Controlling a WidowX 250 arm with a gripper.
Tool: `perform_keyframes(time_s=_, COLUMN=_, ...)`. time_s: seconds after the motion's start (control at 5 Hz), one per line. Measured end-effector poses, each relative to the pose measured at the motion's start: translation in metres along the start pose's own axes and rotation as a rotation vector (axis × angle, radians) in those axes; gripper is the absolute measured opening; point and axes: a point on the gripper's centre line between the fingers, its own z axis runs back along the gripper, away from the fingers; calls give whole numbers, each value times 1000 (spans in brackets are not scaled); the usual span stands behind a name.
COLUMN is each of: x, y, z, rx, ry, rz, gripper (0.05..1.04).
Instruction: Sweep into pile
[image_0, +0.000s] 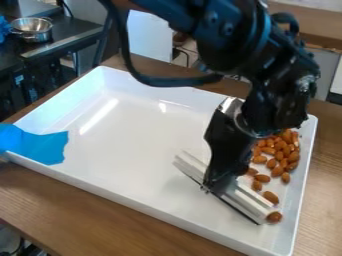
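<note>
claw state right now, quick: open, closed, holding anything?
Claw: closed on the white sweeping bar, holding it across its middle.

Brown almonds (279, 154) lay loosely clustered at the right side of the tray (133, 135), one by the near end of the long, white, slanting sweeper (250, 201)

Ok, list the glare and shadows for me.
Camera view: a long bright streak and a smaller glint on the floor of the white tray; a highlight on the shiny metal above the gripper; a faint, soft shadow on the tray beside the pale tool.
</note>
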Motion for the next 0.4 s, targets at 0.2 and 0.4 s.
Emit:
perform_keyframes(time_s=0.2, x=1, y=-8, z=1, rx=-6, ry=5, rz=9, gripper=354)
perform_keyframes(time_s=0.4, x=5, y=-21, z=-3, rx=1, ry=-2, rz=35, gripper=354)
